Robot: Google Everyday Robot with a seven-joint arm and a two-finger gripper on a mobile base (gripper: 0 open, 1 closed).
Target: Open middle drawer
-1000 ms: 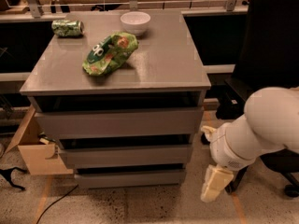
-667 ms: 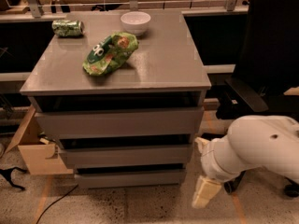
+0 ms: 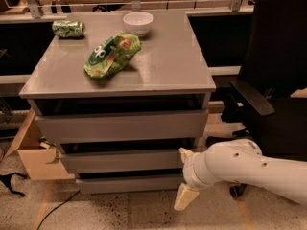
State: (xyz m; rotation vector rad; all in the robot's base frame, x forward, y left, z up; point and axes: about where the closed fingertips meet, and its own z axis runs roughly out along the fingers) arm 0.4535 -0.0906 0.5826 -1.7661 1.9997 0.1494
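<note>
The grey cabinet (image 3: 158,80) has three flat drawer fronts without handles. The middle drawer (image 3: 120,160) is the mid-sized front, between the tall top front (image 3: 120,126) and the narrow bottom front (image 3: 124,183). It looks pushed in, with a dark gap above it. My gripper (image 3: 185,176) is at the end of the white arm (image 3: 240,169), at the cabinet's lower right corner, right by the right ends of the middle and bottom fronts. Its two cream fingers are spread apart, one (image 3: 186,153) level with the middle front and one (image 3: 185,197) below the bottom front. It holds nothing.
A green chip bag (image 3: 112,54), a white bowl (image 3: 138,22) and a green can (image 3: 68,28) lie on the cabinet top. A black office chair (image 3: 273,80) stands close on the right. An open cardboard box (image 3: 36,159) and a black cable (image 3: 57,210) are on the floor at left.
My arm has swung left and lower, bringing the gripper from beside the cabinet's right side to its lower right front corner. The drawers have not moved.
</note>
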